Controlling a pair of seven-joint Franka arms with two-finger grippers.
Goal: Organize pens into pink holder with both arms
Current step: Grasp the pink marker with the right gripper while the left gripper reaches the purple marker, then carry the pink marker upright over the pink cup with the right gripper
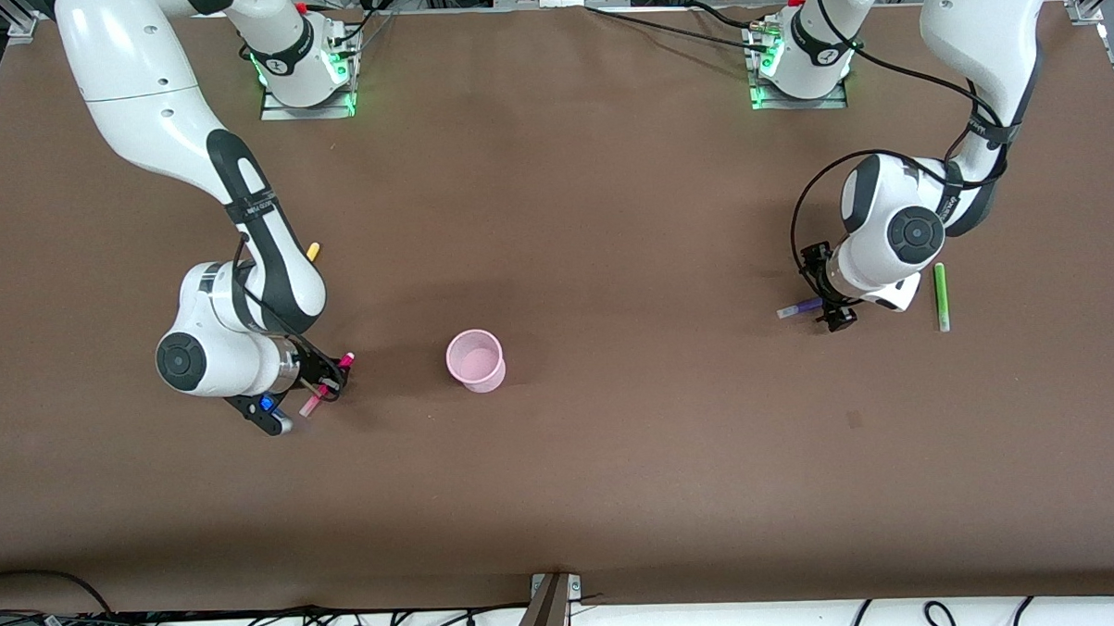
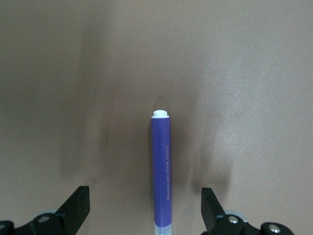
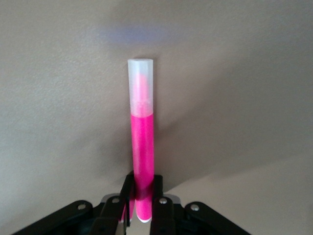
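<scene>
Magenta pen (image 3: 143,147) clamped in right pincer (image 1: 323,388); left pincer (image 1: 835,314) spread astride purple pen (image 2: 161,171).

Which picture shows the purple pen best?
The left wrist view: the purple pen fills the middle, lying on the table between the open left gripper's fingers. The front view shows only its pale end and a bit of its purple body poking out beside that gripper. The right wrist view shows none of it, just the pink pen.

A pale pink translucent holder (image 1: 475,359) stands upright on the brown worktop (image 1: 555,257). A magenta pen (image 1: 326,386) is clamped in the right hand (image 1: 323,388). A purple pen (image 1: 800,309) lies flat between the left hand's (image 1: 830,290) spread fingers. The green pen (image 1: 941,296) lies beside it; the yellow pen (image 1: 313,251) peeks from under the right arm.
</scene>
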